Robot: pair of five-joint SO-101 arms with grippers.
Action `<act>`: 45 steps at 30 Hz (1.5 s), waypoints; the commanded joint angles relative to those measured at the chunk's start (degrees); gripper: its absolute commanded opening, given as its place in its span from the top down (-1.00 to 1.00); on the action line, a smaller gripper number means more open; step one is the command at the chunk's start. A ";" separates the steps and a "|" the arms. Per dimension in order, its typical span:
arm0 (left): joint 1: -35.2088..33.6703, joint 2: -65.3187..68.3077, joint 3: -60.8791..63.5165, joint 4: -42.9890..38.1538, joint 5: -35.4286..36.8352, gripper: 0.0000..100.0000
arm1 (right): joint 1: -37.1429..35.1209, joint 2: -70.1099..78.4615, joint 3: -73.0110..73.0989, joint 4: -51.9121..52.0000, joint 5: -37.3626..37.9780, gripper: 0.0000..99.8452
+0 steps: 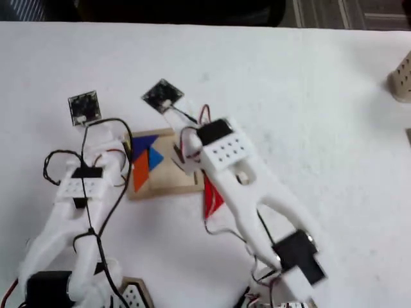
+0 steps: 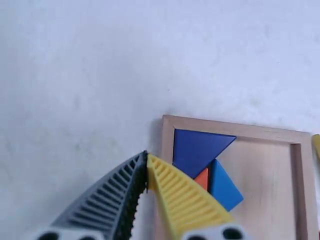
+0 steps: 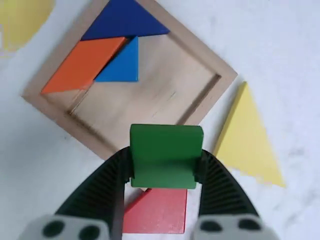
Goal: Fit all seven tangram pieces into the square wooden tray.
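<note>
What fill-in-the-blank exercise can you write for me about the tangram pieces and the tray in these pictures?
1. The jaws of the right gripper hold a square piece that is ___.
2. The wooden tray already contains ___ pieces.
3. The parallelogram in the tray is ___.
4. The large triangle beside the tray is ___.
Missing words: green; three; orange; yellow.

White desk (image 1: 308, 83), matte surface. Square wooden tray with a raised rim (image 3: 227, 76) lies flat on it near the middle. Flat yellow triangle piece (image 3: 247, 140) lies on the desk just beside one tray edge, outside the rim. Flat red piece (image 3: 157, 210) lies on the desk just outside the same edge, partly hidden, shape unclear. Beige perforated object (image 1: 401, 80) stands at the desk's far right edge, well apart from the tray.
</note>
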State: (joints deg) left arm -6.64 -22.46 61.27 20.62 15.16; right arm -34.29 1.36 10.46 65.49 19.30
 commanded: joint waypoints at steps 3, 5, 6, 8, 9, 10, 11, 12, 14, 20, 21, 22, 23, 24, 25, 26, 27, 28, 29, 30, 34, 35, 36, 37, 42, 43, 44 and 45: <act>-2.77 -0.13 -3.25 -3.87 -0.26 0.95 | -1.36 9.89 -13.80 -1.19 0.79 0.96; -2.86 -0.13 -3.25 -3.96 -0.26 0.95 | -1.98 14.55 -18.20 -1.27 0.88 0.96; -2.86 -0.13 -3.25 -3.96 -0.26 0.95 | -2.24 17.01 -20.31 -1.27 0.97 0.96; -2.86 -0.13 -3.25 -3.96 -0.35 0.95 | -2.77 21.58 -24.44 -1.01 1.05 0.96; -2.86 -0.13 -3.25 -3.96 -0.35 0.95 | -2.77 23.69 -26.37 -0.84 1.05 0.96; -2.86 -0.13 -3.25 -3.96 -0.35 0.95 | -2.77 25.54 -28.04 -0.84 1.05 0.96; -2.86 -0.13 -3.25 -3.96 -0.35 0.95 | -2.77 27.12 -29.54 -0.84 1.05 0.96; -2.86 -0.13 -3.25 -3.96 -0.44 0.95 | -2.77 28.62 -30.95 -0.31 1.76 0.95; -2.86 -0.13 -3.25 -3.96 -0.44 0.95 | -3.21 30.99 -33.41 2.15 4.66 0.85; -2.68 -0.13 -3.25 -4.04 -0.53 0.95 | -3.21 34.42 -41.14 9.27 5.89 0.60; -2.68 -0.13 -3.25 -4.04 -0.53 0.95 | -3.12 34.51 -42.20 10.59 5.89 0.61; -2.68 -0.13 -3.25 -4.04 -0.53 0.95 | -3.12 34.42 -43.34 12.09 5.89 0.62; -2.68 -0.13 -3.25 -4.04 -0.53 0.95 | -3.12 34.15 -44.57 13.67 5.89 0.63; -2.68 -0.13 -3.25 -4.04 -0.53 0.95 | -3.03 33.80 -45.71 15.43 5.89 0.63; -2.68 -0.13 -3.25 -4.04 -0.53 0.95 | -3.03 33.63 -46.59 17.10 5.89 0.63; -2.68 -0.13 -3.25 -4.04 -0.53 0.95 | -3.21 33.71 -47.38 18.42 5.98 0.63; -2.68 -0.13 -3.25 -4.04 -0.53 0.95 | -3.38 33.80 -47.74 19.30 5.89 0.63; -2.68 -0.13 -3.25 -4.04 -0.53 0.95 | -3.47 33.80 -47.82 20.00 5.89 0.63; -2.68 -0.13 -3.25 -4.04 -0.53 0.95 | -3.38 33.36 -47.82 20.62 5.80 0.63; -2.68 -0.13 -3.25 -4.04 -0.53 0.95 | -3.03 33.27 -48.26 21.67 5.80 0.63; -2.68 -0.13 -3.16 -4.04 -0.53 0.95 | 0.75 30.20 -49.23 26.42 3.08 0.79; -2.59 -0.13 -3.16 -4.04 -0.53 0.95 | 1.89 29.67 -49.23 27.47 1.58 0.87; -2.59 -0.13 -3.16 -4.04 -0.53 0.95 | 3.03 29.49 -49.23 28.70 0.00 0.96; -2.59 -0.13 -3.16 -4.04 -0.53 0.95 | 4.09 29.32 -49.23 30.02 -1.49 0.98; -0.04 -0.13 -2.55 -3.60 -0.62 0.95 | 8.84 30.99 -47.74 32.40 -5.63 0.96; 1.27 -0.22 -1.85 -3.69 -0.70 0.95 | 9.45 31.43 -46.77 31.78 -6.15 0.96; 2.95 -0.57 -0.79 -3.96 -0.70 0.95 | 9.89 31.60 -45.71 31.08 -6.68 0.96; 5.05 -0.66 0.00 -4.04 -0.88 0.95 | 10.07 31.60 -44.31 30.02 -7.12 0.96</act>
State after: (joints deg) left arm -6.99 -22.46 61.36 18.15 15.16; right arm -25.67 35.12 -35.16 95.91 13.85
